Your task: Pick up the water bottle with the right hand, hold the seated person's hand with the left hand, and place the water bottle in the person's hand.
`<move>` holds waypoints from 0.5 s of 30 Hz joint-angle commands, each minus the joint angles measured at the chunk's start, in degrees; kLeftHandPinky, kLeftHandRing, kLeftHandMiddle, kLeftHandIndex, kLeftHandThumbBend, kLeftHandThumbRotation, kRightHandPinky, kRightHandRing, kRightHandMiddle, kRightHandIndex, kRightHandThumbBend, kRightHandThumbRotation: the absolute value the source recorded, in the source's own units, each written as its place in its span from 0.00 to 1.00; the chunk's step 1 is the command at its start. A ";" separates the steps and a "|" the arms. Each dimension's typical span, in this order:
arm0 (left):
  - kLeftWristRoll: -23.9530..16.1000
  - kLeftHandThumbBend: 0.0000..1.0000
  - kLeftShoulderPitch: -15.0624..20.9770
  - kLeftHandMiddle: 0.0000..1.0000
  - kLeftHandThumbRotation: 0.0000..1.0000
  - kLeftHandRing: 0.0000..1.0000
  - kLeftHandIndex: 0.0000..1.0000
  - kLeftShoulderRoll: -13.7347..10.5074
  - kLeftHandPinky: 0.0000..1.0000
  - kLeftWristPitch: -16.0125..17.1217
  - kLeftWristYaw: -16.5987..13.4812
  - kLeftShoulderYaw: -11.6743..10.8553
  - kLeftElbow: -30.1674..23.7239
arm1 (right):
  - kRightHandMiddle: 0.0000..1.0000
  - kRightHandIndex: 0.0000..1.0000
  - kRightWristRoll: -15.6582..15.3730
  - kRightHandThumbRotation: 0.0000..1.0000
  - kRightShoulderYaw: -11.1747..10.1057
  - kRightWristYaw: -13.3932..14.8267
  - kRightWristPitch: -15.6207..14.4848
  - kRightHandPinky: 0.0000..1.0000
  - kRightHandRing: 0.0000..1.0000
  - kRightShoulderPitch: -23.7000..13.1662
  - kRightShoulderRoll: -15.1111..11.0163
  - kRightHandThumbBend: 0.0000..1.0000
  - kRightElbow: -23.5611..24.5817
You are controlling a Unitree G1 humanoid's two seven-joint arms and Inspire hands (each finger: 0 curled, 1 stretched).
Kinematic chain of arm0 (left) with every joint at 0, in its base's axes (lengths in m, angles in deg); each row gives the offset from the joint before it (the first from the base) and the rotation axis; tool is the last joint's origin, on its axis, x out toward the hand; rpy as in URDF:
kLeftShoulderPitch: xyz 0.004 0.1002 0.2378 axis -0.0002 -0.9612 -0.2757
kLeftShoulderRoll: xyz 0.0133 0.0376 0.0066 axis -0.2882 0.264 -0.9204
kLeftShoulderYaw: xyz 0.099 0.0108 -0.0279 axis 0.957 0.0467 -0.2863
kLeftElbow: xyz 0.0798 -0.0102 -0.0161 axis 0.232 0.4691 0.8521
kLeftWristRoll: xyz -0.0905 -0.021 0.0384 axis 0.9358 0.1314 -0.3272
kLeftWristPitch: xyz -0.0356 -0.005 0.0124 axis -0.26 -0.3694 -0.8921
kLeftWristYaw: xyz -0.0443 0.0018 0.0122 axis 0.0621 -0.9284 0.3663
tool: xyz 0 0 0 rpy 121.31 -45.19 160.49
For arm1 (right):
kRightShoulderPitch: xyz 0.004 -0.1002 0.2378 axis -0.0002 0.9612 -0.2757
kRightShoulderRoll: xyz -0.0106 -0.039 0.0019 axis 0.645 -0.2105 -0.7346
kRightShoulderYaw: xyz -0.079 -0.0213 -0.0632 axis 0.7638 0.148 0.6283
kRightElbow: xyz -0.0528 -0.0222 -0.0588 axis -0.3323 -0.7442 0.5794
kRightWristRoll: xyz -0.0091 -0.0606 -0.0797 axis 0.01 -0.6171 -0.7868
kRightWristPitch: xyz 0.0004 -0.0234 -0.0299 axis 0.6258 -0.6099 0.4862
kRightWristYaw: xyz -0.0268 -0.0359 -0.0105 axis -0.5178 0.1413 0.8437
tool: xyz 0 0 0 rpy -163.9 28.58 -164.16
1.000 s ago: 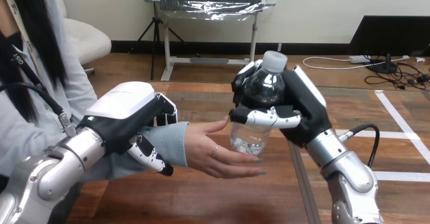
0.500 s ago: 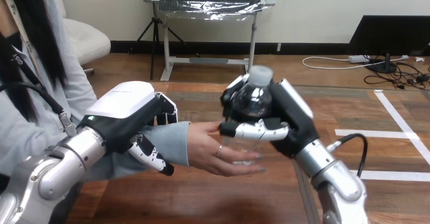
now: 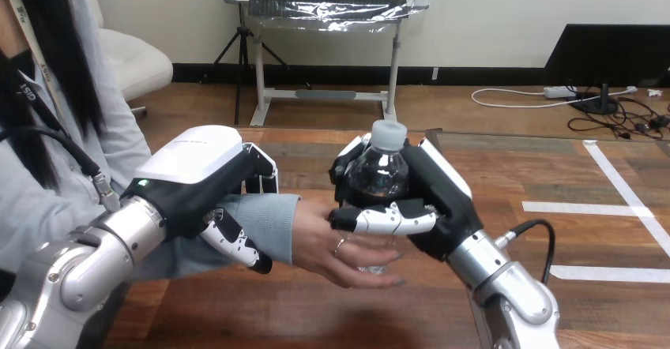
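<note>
Handoff step: right hand grips the bottle over the person's hand, left hand wrapped round their wrist. Next, I'd guess: let go gently.

wooden table, white tape strips across its right part.

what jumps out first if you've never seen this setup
The right hand, at the middle of the head view, is curled round a clear water bottle with a white cap, its base down at the person's hand, which is held thumb side up. To the left, the left hand is curled round the person's wrist.
</note>
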 commanded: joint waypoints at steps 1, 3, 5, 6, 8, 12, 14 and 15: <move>1.33 0.93 3.27 0.36 0.00 0.29 0.36 0.76 0.23 -0.06 -0.82 -1.23 -3.25 | 0.36 0.44 0.37 0.00 0.25 -1.02 3.02 0.23 0.28 -3.06 2.17 0.80 -1.28; 1.44 0.93 3.14 0.36 0.00 0.29 0.36 0.87 0.23 -0.05 -0.85 -1.27 -3.27 | 0.35 0.44 0.33 0.00 0.50 -1.60 3.20 0.23 0.28 -2.52 2.74 0.81 -1.71; 1.43 0.93 3.02 0.36 0.00 0.28 0.36 0.99 0.23 -0.22 -0.85 -1.30 -3.40 | 0.35 0.44 0.68 0.00 0.58 -2.36 2.93 0.23 0.28 -2.14 3.24 0.81 -1.97; 1.52 0.93 2.92 0.35 0.00 0.28 0.35 1.03 0.23 -0.19 -0.83 -1.33 -3.42 | 0.35 0.44 0.18 0.00 0.91 -2.28 3.84 0.23 0.28 -1.75 3.58 0.81 -2.22; 1.62 0.93 2.83 0.35 0.00 0.28 0.35 1.04 0.22 -0.12 -0.80 -1.36 -3.42 | 0.36 0.44 -0.52 0.00 1.26 -2.05 5.13 0.23 0.28 -1.40 3.88 0.81 -2.57; 1.56 0.93 2.63 0.35 0.00 0.28 0.35 1.23 0.22 -0.40 -0.76 -1.36 -3.52 | 0.36 0.44 -0.01 0.00 1.78 -3.45 5.61 0.23 0.28 -0.30 5.24 0.82 -2.41; 1.53 0.93 2.61 0.35 0.00 0.28 0.35 1.31 0.22 -0.27 -0.90 -1.34 -3.38 | 0.37 0.44 0.33 0.00 1.90 -4.11 5.44 0.23 0.28 0.01 5.65 0.81 -2.21; 1.60 0.93 2.59 0.35 0.00 0.28 0.35 1.34 0.22 -0.29 -0.85 -1.33 -3.33 | 0.37 0.44 0.02 0.00 2.23 -3.78 5.16 0.23 0.28 0.39 5.82 0.81 -1.60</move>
